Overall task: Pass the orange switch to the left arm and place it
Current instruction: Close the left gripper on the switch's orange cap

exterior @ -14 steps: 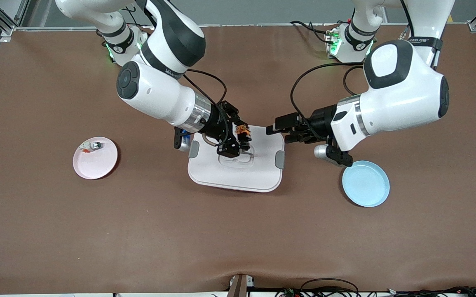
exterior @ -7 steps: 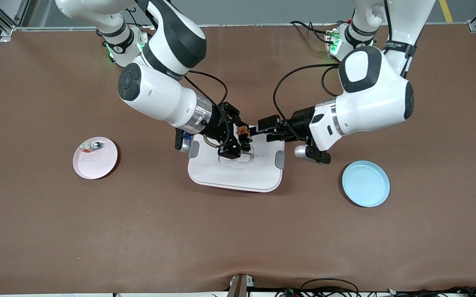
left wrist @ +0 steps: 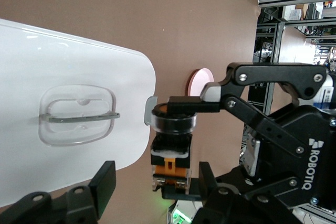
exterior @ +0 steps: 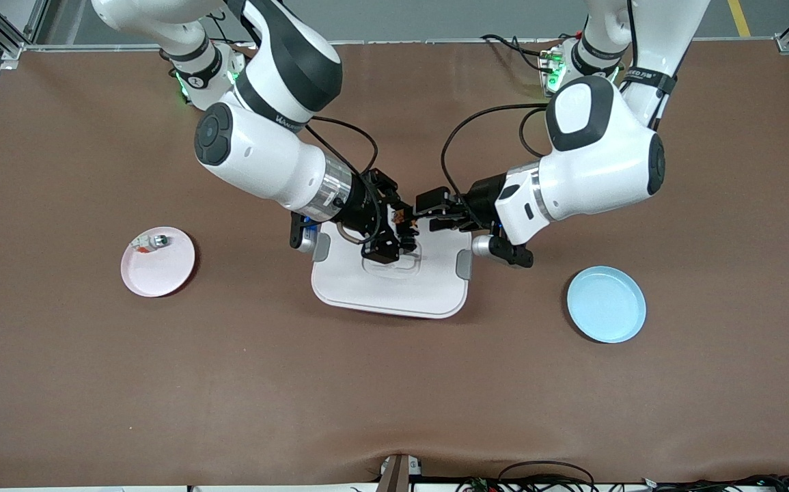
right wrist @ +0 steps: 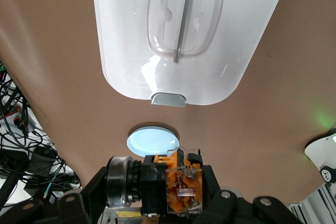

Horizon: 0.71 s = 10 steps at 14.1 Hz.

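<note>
Left gripper nearer, bracketing orange switch

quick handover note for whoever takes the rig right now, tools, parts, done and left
Right tool: shut on the orange switch, up over the box.
Left tool: over the box too, fingers either side of the switch, not visibly clamped.
Pink plate holds a small silver part; blue plate holds nothing.
Done: switch lifted to mid-table.
Left: left tool's grip, right tool's release, likely a drop on the pink plate.
</note>
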### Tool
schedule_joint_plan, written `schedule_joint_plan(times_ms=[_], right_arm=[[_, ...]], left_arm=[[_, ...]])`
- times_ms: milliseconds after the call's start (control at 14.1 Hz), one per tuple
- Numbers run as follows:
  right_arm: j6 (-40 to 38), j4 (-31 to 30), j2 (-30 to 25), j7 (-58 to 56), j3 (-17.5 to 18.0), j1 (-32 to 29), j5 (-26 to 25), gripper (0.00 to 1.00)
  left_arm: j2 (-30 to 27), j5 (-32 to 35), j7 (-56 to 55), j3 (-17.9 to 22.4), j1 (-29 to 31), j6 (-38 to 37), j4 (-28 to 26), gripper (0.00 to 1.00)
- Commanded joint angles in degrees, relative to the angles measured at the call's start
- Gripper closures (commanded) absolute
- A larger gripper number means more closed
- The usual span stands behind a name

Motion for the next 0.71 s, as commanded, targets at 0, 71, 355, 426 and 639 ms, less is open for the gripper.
schedule_joint_plan(times_ms=[0, 71, 355, 426, 639], right_arm=[[-0.1, 1.9, 1.0, 1.1, -0.5, 0.6, 0.9, 1.0], [-0.1, 2.0, 1.0, 1.1, -0.5, 0.6, 0.9, 1.0], [-0.1, 2.3, 1.0, 1.1, -0.5, 0.6, 0.9, 1.0], [-0.1, 2.3, 1.0, 1.1, -0.5, 0.6, 0.9, 1.0], [-0.1, 2.3, 1.0, 1.1, -0.5, 0.6, 0.9, 1.0]], left_arm=[[0.4, -2.0, 1.8, 0.0, -0.9, 2.4, -0.4, 0.3], [0.5, -2.3, 1.9, 0.0, -1.0, 2.5, -0.4, 0.3], [0.9, -4.9, 3.4, 0.0, -1.2, 2.8, -0.4, 0.4], [0.9, -5.0, 3.4, 0.0, -1.4, 2.9, -0.4, 0.4], [1.0, -5.0, 3.7, 0.0, -1.4, 3.0, -0.4, 0.44]])
